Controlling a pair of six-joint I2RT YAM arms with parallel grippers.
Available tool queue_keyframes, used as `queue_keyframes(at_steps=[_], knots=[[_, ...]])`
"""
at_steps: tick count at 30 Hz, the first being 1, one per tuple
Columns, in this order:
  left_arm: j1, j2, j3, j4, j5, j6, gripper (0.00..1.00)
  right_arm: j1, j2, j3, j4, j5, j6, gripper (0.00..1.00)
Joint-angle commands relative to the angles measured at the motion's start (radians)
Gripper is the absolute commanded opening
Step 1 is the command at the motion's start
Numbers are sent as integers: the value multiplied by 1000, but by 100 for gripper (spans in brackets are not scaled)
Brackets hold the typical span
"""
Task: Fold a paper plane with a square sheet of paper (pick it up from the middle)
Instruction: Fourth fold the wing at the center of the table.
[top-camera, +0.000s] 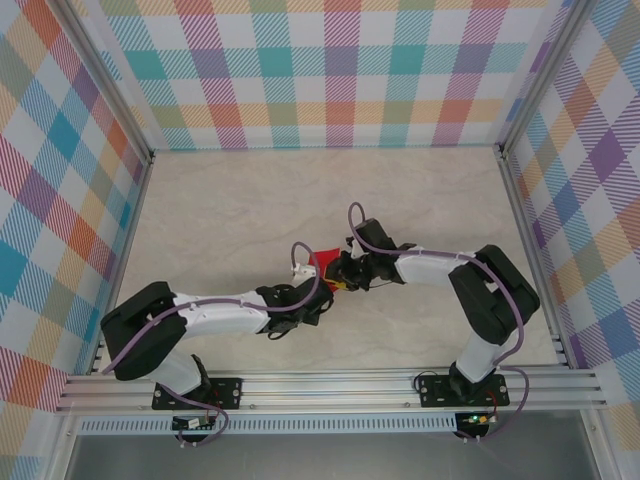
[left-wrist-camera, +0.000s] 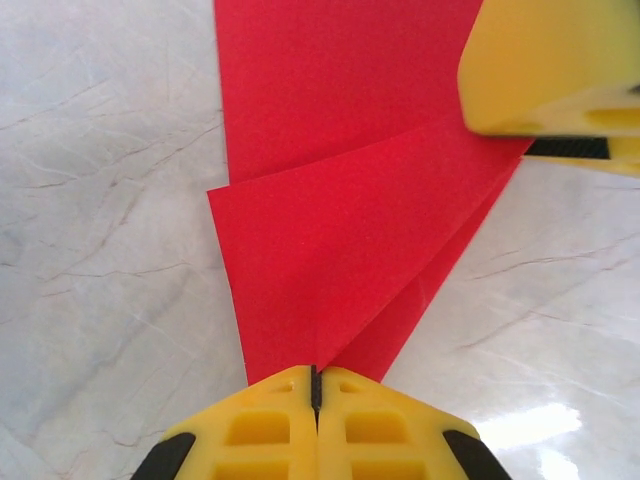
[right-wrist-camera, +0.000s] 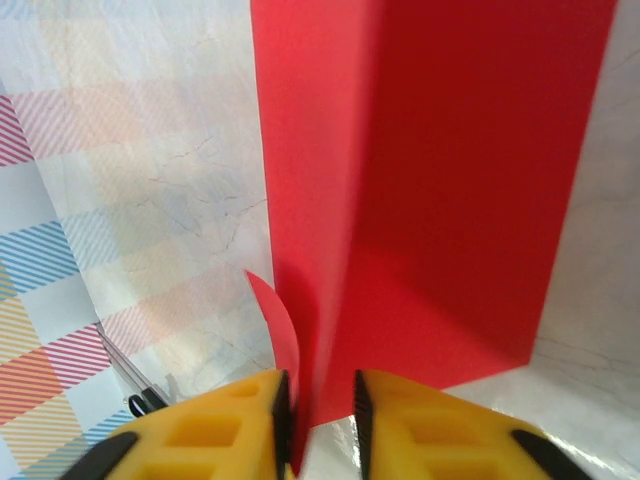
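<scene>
The square sheet of paper (top-camera: 322, 261) is bright red and folded into layers, lying on the table between the two arms. In the left wrist view the paper (left-wrist-camera: 350, 200) shows a diagonal flap narrowing to a point at my left gripper (left-wrist-camera: 316, 378), which is shut on that corner. One yellow finger (left-wrist-camera: 540, 70) of the right gripper touches the paper's far right edge. In the right wrist view a fold of the paper (right-wrist-camera: 450, 180) stands upright with its lower edge in the gap of my right gripper (right-wrist-camera: 320, 405), whose jaws stand apart, open. From above, the left gripper (top-camera: 317, 289) and right gripper (top-camera: 341, 272) meet mid-table.
The pale marble tabletop (top-camera: 250, 210) lies under the paper. Plaid-patterned walls (top-camera: 330, 70) enclose it at the back and both sides. An aluminium rail (top-camera: 330, 385) runs along the near edge by the arm bases.
</scene>
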Motion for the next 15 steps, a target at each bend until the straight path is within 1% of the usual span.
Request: queue_keyframes(at_steps=[1, 4, 8, 11, 15], knots=[[54, -69, -56, 125, 160, 24, 0, -18, -93, 11, -69, 34, -67, 34], [106, -98, -94, 189, 265, 29, 0, -23, -167, -10, -105, 72, -94, 42], [166, -99, -146, 254, 358, 13, 0, -23, -235, -43, -110, 86, -107, 45], [210, -87, -184, 319, 429, -11, 0, -23, -246, -67, -84, 63, -102, 42], [243, -74, -215, 380, 490, -30, 0, -17, -213, -88, -17, 17, -81, 35]])
